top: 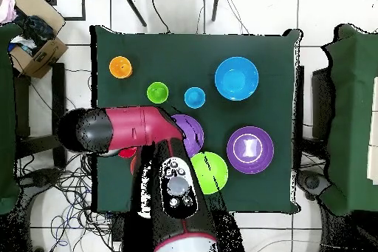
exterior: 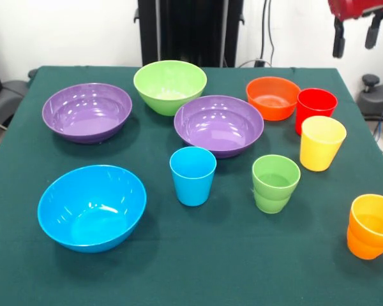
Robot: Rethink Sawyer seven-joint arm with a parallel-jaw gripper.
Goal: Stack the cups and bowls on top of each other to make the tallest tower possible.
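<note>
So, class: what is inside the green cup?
The green cup looks empty, but a step in its wall hints at two nested cups; its bottom can be seen from above.

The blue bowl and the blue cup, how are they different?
The blue bowl is wide and rounded; the blue cup is narrow and tall with straighter sides. The bowl sits flat; the cup stands straight. Both are shiny blue, empty and open side up on the green table.
</note>
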